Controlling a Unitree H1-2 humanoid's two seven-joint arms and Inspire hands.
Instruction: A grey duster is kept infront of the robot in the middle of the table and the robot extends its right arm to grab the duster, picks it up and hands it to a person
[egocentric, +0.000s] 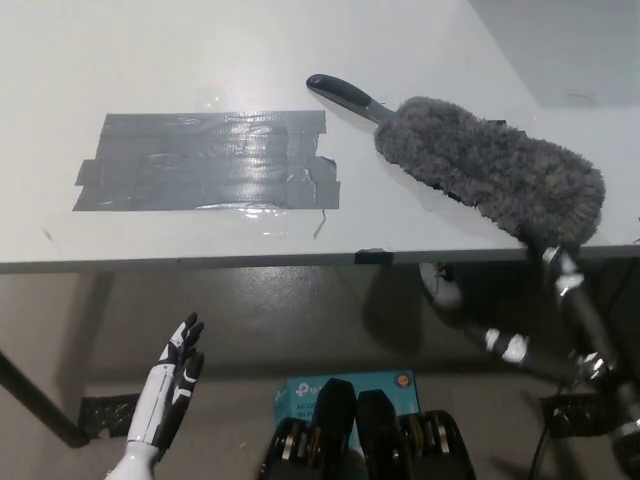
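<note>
A grey fluffy duster (490, 165) lies on the white table (200, 60) at the right, its head close to the front edge. Its dark handle (345, 93) points to the back left. My black right arm (578, 305) rises from the bottom right to the near end of the duster's head. The hand there is open and holds nothing. My white left hand (172, 385) rests low at the lower left, below the table's edge, open with its fingers apart.
A large patch of grey tape (210, 160) is stuck to the middle of the table. A blue box (345, 385) lies on the floor under the table's front edge. A dark table leg (35, 400) slants at the lower left.
</note>
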